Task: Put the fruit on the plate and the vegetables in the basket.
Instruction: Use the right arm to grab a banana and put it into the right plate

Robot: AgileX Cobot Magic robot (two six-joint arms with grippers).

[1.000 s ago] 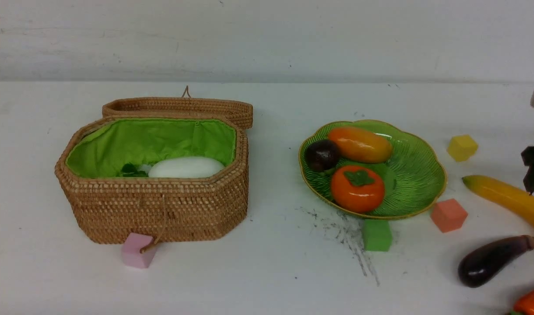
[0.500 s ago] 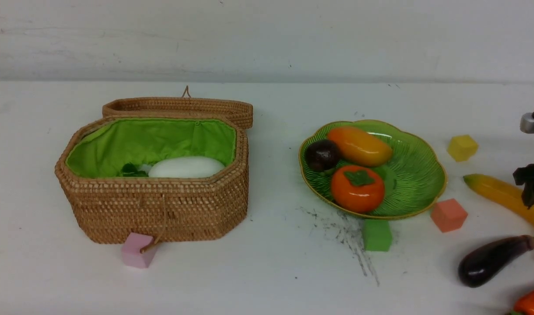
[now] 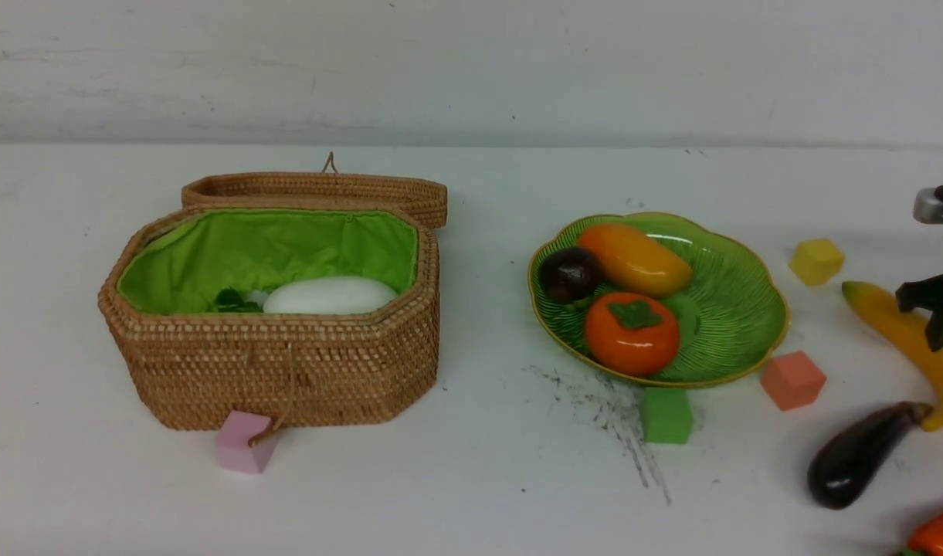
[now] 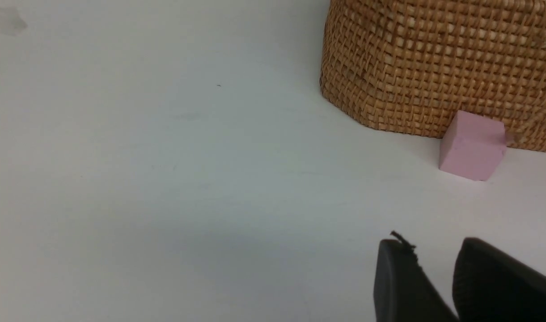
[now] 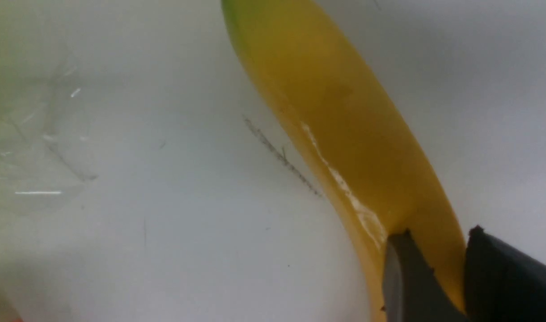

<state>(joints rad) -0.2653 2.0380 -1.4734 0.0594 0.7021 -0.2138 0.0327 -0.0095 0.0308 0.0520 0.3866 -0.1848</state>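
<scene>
Right end effector (image 3: 938, 313) half cut off, clamped on glossy curved banana (image 3: 900, 328) (beside ribbed plate (image 3: 749, 309)); left end effector (image 4: 438, 286) nearly closed, empty.

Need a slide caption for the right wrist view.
Right gripper shut on the banana above the white table.

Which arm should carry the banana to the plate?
Right. The right gripper is already closed on the banana, just beside the plate. The left gripper sits empty near the basket.
</scene>
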